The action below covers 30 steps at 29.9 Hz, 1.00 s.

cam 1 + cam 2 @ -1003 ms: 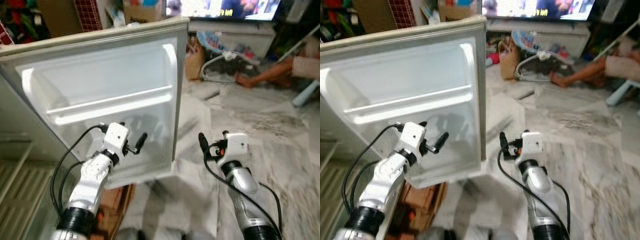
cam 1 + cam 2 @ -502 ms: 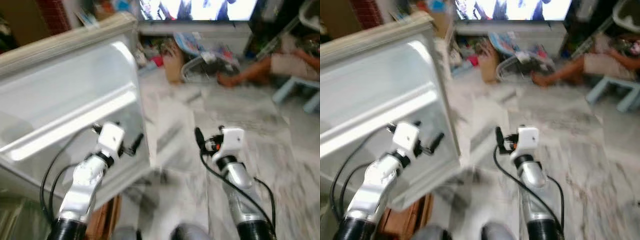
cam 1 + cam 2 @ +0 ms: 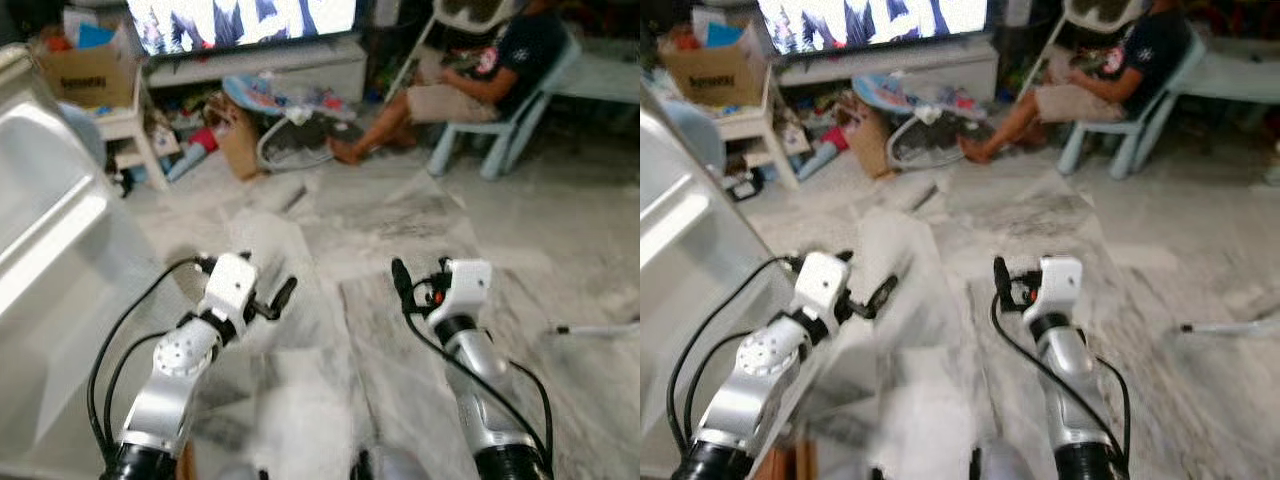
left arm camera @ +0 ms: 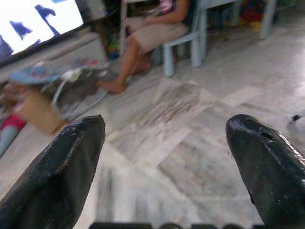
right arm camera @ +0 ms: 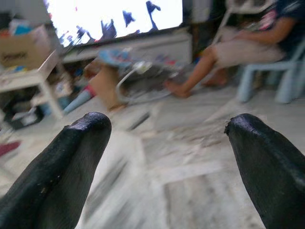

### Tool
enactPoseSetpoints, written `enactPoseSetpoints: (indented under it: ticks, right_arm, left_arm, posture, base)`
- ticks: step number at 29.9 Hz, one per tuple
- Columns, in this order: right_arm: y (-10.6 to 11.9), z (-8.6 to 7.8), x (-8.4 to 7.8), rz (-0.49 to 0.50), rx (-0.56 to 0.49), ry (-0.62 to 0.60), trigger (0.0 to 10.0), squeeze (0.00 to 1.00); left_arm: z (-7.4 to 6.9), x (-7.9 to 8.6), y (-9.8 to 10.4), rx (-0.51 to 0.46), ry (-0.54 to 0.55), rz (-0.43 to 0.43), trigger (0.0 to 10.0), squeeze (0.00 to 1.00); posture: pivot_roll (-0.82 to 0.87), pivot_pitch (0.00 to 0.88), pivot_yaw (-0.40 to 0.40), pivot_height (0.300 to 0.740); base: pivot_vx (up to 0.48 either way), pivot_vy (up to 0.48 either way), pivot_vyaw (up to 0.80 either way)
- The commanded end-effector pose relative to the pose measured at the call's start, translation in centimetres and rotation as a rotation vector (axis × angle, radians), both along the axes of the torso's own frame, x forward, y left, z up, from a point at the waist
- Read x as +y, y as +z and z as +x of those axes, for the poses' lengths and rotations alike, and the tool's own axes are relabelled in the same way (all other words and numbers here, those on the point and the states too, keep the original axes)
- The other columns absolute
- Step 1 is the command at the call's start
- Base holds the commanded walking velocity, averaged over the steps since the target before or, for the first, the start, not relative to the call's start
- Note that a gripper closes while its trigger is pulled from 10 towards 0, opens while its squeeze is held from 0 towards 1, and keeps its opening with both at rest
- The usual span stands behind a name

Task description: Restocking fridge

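Eye views: white fridge door at far left, just beside the left gripper; wrist views miss it. Both wrist views show marble floor ahead and a person seated on a pale blue plastic chair well beyond. Left gripper spread wide, empty, touching nothing. Right gripper also spread wide, empty, over the floor. Two grippers, one door, one TV, one cardboard box, one person.
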State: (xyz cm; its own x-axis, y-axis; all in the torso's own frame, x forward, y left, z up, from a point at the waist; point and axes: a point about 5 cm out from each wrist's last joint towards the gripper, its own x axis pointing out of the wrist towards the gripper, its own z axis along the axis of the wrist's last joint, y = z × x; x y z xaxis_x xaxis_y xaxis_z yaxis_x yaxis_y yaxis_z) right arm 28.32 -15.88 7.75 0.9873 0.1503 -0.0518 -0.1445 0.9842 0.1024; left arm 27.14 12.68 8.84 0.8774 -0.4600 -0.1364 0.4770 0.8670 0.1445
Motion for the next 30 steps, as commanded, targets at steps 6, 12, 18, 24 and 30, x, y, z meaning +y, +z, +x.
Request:
enactPoseSetpoints:
  ticks: [6,12,18,24,30]
  right_arm:
    - [0.6,0.2,-0.8,-0.006,-0.03,-0.027,10.0,0.0]
    - [1.4,0.5,-1.1,0.002,-0.04,-0.068,10.0,0.0]
    - [1.9,0.9,-0.8,0.04,-0.047,-0.047,10.0,0.0]
    - [1.8,0.8,-0.6,0.054,-0.035,-0.065,10.0,0.0]
    - [2.0,0.6,-0.3,-0.045,-0.057,-0.089,10.0,0.0]
  left_arm:
    - [1.1,-0.6,0.9,-0.035,-0.002,-0.005,10.0,0.0]
    - [1.8,-0.6,1.0,-0.048,0.001,0.004,10.0,0.0]
    - [2.2,-0.3,1.1,-0.064,0.035,0.009,10.0,0.0]
    - [2.2,0.2,0.9,-0.053,0.057,-0.006,10.0,0.0]
    - [2.3,-0.1,0.8,-0.062,0.056,-0.008,10.0,0.0]
  posture:
    - [-0.07,0.0,0.022,0.74]
    - [-0.11,0.008,0.037,0.74]
    - [-0.09,0.005,0.031,0.74]
    - [-0.09,0.014,0.041,0.74]
    - [-0.12,0.034,0.054,0.74]
  base:
    - [0.0,-0.46,-0.67]
    - [0.256,-0.375,0.0]
    - [0.402,-0.223,0.0]
    - [0.462,0.0,0.0]
    - [0.48,0.0,0.0]
